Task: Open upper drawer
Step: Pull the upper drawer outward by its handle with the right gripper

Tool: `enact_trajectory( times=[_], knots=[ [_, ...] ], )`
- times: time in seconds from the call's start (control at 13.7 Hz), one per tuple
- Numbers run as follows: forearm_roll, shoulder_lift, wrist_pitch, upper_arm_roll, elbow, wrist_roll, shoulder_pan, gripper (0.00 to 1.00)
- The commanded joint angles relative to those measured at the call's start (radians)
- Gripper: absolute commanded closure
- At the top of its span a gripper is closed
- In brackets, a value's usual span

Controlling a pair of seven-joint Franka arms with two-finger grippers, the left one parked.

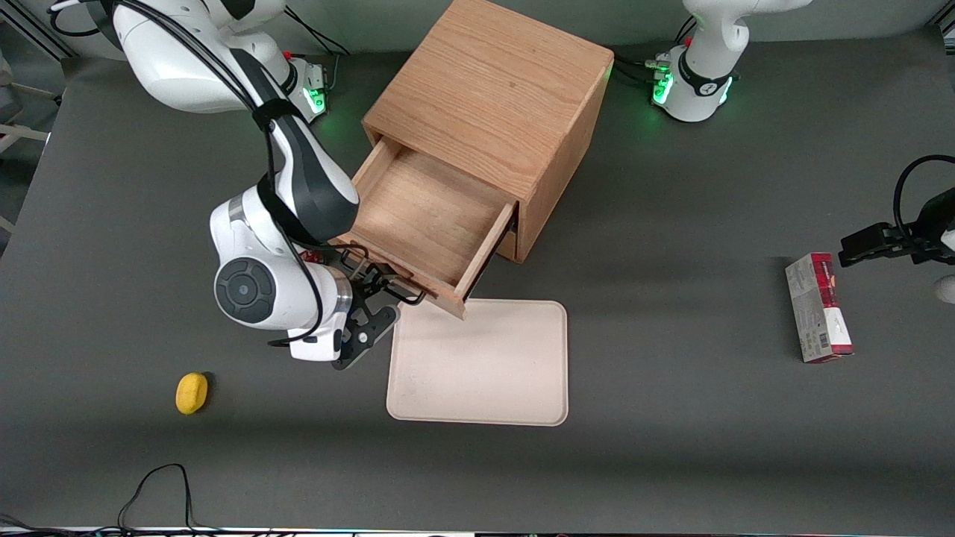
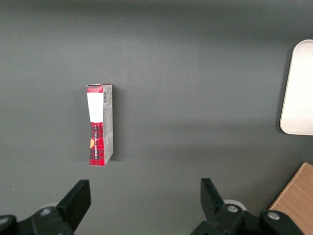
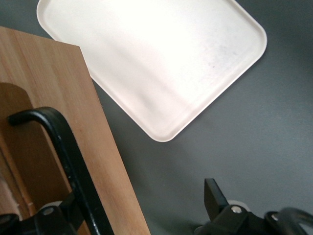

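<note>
The upper drawer (image 1: 425, 216), a shallow light-oak box with visible grain and bare interior, stands pulled well out of the cube cabinet (image 1: 492, 97). Its black bar handle (image 3: 68, 156) is smooth and round-sectioned. The gripper (image 1: 388, 294) sits at the handle, fingers spread apart. A smooth cream rounded-corner tray (image 1: 481, 365) lies just beside the drawer front.

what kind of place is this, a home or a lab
Probably a robotics lab bench: a dark mat-covered table, an arm whose gripper is at the pulled-out upper drawer, and props like a tray and carton.
</note>
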Motion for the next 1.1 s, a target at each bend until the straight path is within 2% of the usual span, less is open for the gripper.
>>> enact_trajectory(
  times=[0.0, 1.02],
  knots=[
    [0.005, 0.036, -0.001, 0.003, 0.055, -0.023, -0.018, 0.00],
    [0.010, 0.047, 0.044, 0.004, 0.072, -0.070, -0.078, 0.00]
  ],
)
